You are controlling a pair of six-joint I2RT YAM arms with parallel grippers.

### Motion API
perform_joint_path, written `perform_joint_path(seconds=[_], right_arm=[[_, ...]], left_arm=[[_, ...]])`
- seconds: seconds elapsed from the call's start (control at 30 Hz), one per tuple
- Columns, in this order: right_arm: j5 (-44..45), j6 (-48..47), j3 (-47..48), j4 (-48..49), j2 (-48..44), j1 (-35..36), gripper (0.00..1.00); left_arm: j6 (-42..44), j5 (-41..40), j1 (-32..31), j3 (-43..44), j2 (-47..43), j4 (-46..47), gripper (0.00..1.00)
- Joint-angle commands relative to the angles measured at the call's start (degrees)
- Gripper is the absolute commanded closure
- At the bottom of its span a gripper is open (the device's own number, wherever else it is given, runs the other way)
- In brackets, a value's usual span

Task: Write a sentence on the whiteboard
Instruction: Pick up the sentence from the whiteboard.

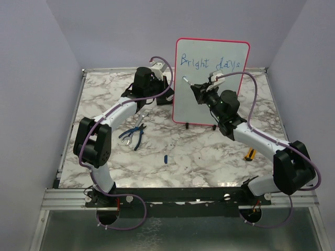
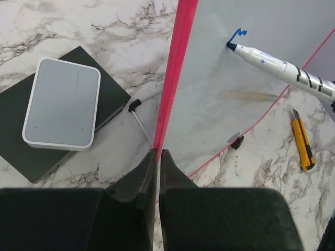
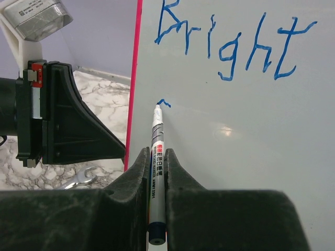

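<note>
Across the top of the whiteboard point(image 1: 183, 107) runs the sentence point(image 1: 192, 61), which reads "Bright days" in thin blue strokes. Below its first letter is one short blue tick. The board stands upright on small black feet on the marble table point(image 1: 199, 157). It has a pale grey-white face, rounded corners and a thin red-pink frame.

At the board's left edge, the left gripper point(image 2: 158, 154) has its jaws pressed together on the red frame. In front of the board's face, the right gripper point(image 3: 157, 154) clamps the marker point(image 3: 156, 130), with the tip touching the surface just under the tick. The right arm crosses the lower middle of the board and hides part of it from above.

Near the board's left edge lie blue-handled pliers point(image 1: 133, 137) and a small blue piece point(image 1: 166, 158). A yellow utility knife point(image 1: 251, 154) lies off its right corner.

Only the top camera shows the word "days". Only the left wrist camera shows a flat black block with a white-rimmed grey face point(image 2: 63, 102) just beside the board's left edge. The right wrist camera shows the printed label on the marker, the left gripper's black body past the frame, and a metal wrench point(image 3: 78, 179) on the table there.
</note>
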Motion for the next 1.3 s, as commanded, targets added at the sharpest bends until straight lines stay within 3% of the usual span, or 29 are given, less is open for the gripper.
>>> perform_joint_path(seconds=[0.0, 1.27], right_arm=[[1.87, -1.15, 0.32, -1.99, 1.11, 0.62, 0.99], [4.34, -2.17, 0.06, -1.03, -0.31, 1.16, 0.99]], left_arm=[[-0.08, 1.86, -0.80, 1.17, -0.08, 0.91, 0.94], [0.10, 1.51, -0.77, 0.89, -0.84, 0.82, 0.96]])
